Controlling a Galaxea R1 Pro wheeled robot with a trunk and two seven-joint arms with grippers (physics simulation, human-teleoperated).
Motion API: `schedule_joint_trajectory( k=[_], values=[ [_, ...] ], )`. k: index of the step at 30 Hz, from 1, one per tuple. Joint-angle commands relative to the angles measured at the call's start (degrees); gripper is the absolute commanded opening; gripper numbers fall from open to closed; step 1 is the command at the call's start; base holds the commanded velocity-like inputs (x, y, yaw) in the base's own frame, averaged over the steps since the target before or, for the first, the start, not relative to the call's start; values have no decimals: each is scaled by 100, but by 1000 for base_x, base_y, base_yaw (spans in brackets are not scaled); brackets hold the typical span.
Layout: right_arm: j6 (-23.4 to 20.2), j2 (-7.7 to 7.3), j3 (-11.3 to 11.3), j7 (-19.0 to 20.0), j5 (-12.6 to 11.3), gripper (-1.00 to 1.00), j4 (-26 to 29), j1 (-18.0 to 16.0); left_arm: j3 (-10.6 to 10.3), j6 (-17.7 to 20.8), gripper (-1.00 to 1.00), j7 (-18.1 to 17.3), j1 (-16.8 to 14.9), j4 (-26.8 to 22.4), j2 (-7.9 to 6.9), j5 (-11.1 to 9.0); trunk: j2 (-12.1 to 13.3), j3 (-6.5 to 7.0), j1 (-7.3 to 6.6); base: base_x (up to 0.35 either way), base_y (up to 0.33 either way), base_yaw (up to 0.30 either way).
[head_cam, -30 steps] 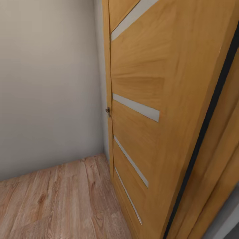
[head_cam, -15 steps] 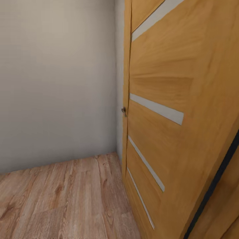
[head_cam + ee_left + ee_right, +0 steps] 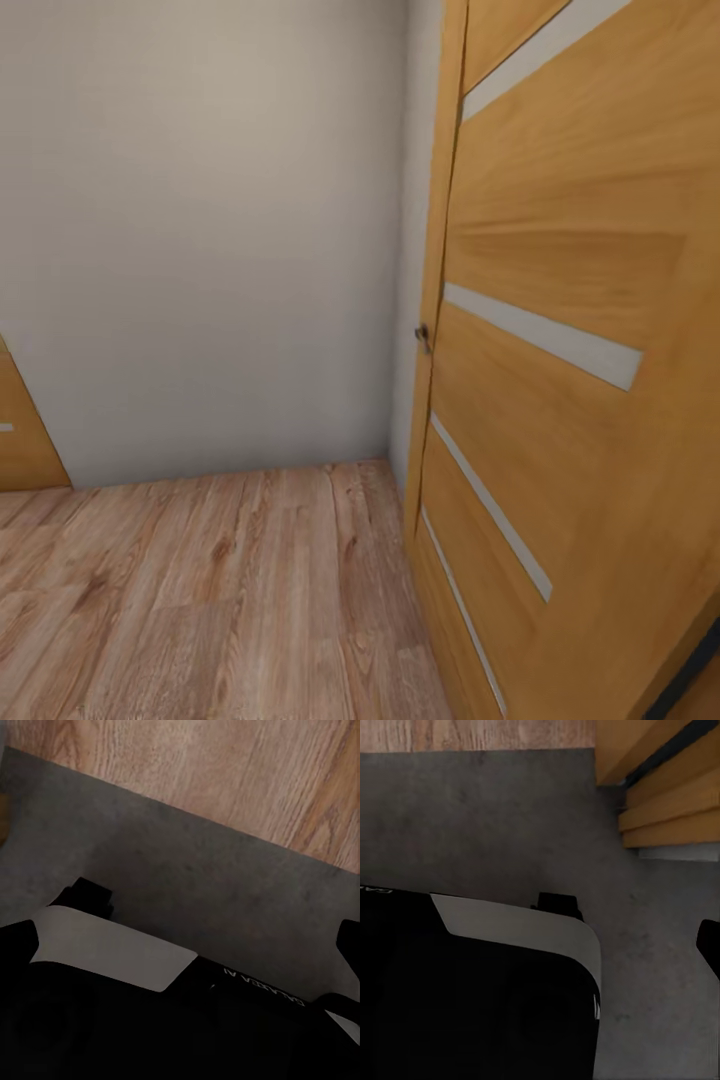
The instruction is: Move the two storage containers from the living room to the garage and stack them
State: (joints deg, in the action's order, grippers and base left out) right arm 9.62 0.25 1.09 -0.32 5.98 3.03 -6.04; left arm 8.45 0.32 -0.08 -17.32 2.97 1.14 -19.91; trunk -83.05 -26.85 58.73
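Here the floor (image 3: 187, 877) of rough dark-grey concrete lies beneath the robot's black-and-white base (image 3: 112, 952), meeting light wood planks (image 3: 247, 780) along a straight edge; the right wrist view shows the same concrete (image 3: 495, 825) running up to the foot of the wooden door (image 3: 660, 802). Taking that door (image 3: 580, 300) as the landmark, in the head view a plain pale wall (image 3: 200, 230) stands to its left, meeting it in a corner just behind the small metal handle (image 3: 423, 336), and plank flooring (image 3: 220, 590) spreads from the door's foot toward the camera. A sliver of a second wooden door (image 3: 20, 430) sits at the far left, well apart from the first. Compared with the pictures of a second ago, the whole scene has slid rightward: the door's edge has shifted from left of centre to right of centre, and the second door has come into sight. This reads as the camera turning left, not the door moving. The storage containers cannot be located from these pictures, and whether either gripper is wide, narrow or holding anything cannot be told. The robot is judged to be in transit at the threshold between plank and concrete, turning away from the door.
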Motion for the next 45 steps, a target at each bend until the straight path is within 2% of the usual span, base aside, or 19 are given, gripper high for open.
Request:
schedule_joint_trajectory(
  k=[1, 17, 45],
  values=[
    [14, -1, 6, -3, 42, 100, -3, -2, 43, 3, 100, -1, -8, 11, 0, -4, -3, -6, 0, 0, 0, 290],
    [14, -7, 6, -3, 41, 100, -1, -2, 49, 3, 100, 21, -8, 11, 0, -9, -3, -6, 0, 20, 0, 271],
    [14, -7, 6, -3, 44, 100, -2, -2, 51, 3, 100, -1, -8, 11, -17, -4, -3, -6, 0, 335, -7, 3]
  ],
)
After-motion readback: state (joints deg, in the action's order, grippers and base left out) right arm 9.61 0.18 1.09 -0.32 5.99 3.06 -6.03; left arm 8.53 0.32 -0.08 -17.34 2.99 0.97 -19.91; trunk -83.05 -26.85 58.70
